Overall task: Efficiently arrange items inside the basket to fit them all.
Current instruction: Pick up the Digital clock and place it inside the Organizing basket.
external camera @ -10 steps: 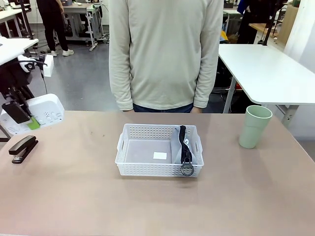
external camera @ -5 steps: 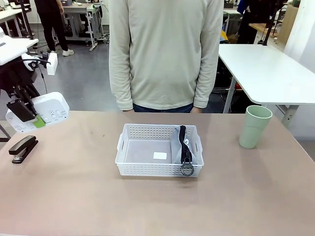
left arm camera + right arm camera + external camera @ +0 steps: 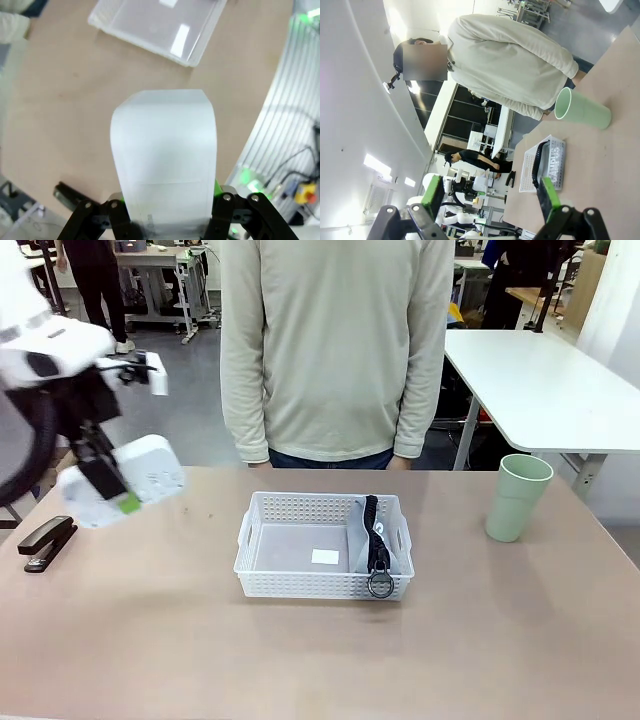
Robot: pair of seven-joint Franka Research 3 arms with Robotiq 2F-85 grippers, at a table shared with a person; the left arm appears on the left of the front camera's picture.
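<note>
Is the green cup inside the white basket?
No, the pale green cup stands on the table to the right of the basket.

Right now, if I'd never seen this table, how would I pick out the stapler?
Start at the brown table and its white basket in the middle. Look from there to the robot's far left edge: the small black stapler lies flat on the tabletop. It is low and dark, unlike the white boxy device held in the air near it.

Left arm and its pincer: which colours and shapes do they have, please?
The left arm is white with rounded shells, dark near the wrist. The left pincer is black, with two slim straight fingers carrying bright green pads at the tips.
</note>
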